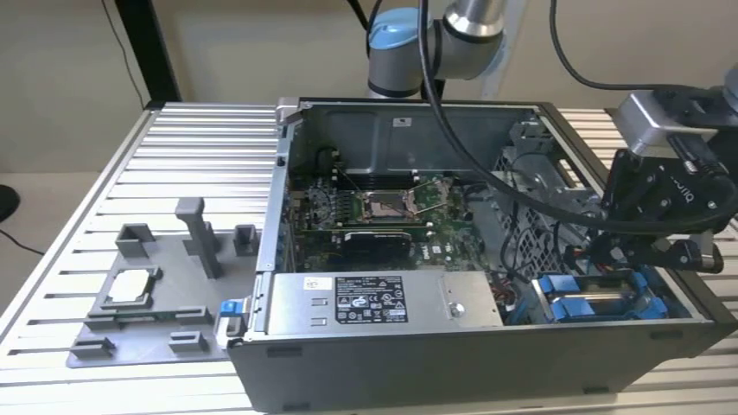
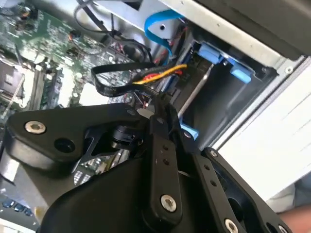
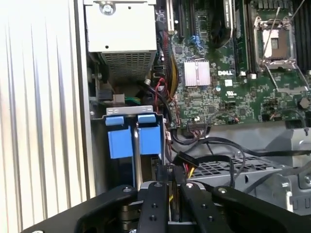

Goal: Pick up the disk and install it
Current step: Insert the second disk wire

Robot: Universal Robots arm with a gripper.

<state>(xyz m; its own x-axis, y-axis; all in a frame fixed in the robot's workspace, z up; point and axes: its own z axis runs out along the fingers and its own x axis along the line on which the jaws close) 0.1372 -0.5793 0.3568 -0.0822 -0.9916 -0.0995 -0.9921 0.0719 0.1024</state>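
Black tool [image 3: 170, 194] above blue-framed disk [image 3: 133, 141], upright in case bay.

Nothing can be read: the black-and-white label [image 1: 358, 298] on the grey box [image 1: 461, 303] at the case's front edge is too small.

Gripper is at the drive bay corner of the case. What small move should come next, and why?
Probably a short, slow retreat straight back from the bay. The disk already stands in the bay in its blue carrier, and the gripper hangs close by, right beside loose cables that a sideways move might snag. Whether the disk is fully latched cannot be told.
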